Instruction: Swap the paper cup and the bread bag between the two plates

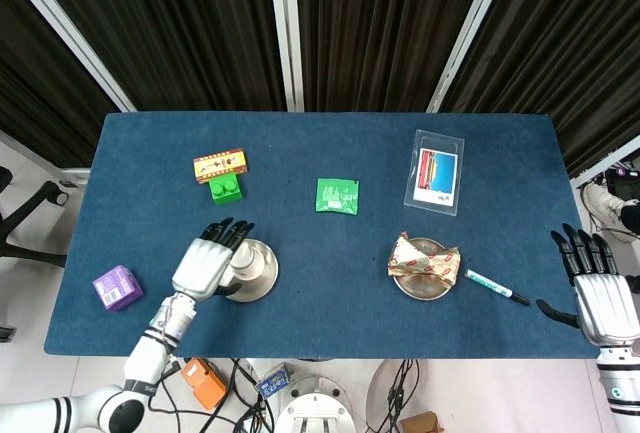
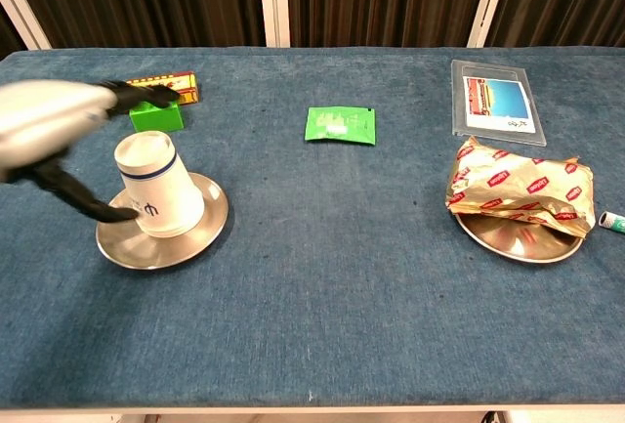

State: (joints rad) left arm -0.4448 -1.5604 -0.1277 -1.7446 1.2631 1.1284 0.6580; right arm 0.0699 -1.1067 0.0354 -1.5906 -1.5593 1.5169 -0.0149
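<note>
At the far left of my head view I see a purple box (image 1: 117, 287) near the table's (image 1: 320, 243) near edge. Just right of it, my left hand (image 1: 207, 259) sits at the left side of the cup (image 2: 156, 185), fingers spread wide and holding nothing. In the chest view the thumb curves round the near left of the cup's base while the other fingers reach past its far side. I cannot tell whether any of them touch it. The cup stands upside down on the left plate (image 2: 201, 231). Beyond it, far left, lie a green brick (image 1: 227, 189) and, touching its far side, a yellow-red box (image 1: 220, 164). Near the middle of the table lies a green sachet (image 1: 337, 196).

Further right, the bread bag (image 2: 520, 188) lies across the right plate (image 2: 503, 240), overhanging its rim on both sides. Just beyond it lies a clear sleeve with a card (image 1: 435, 172). A black-capped marker (image 1: 496, 286) lies just right of the plate. My right hand (image 1: 599, 290) hangs off the table's right edge, fingers apart and straight, holding nothing.
</note>
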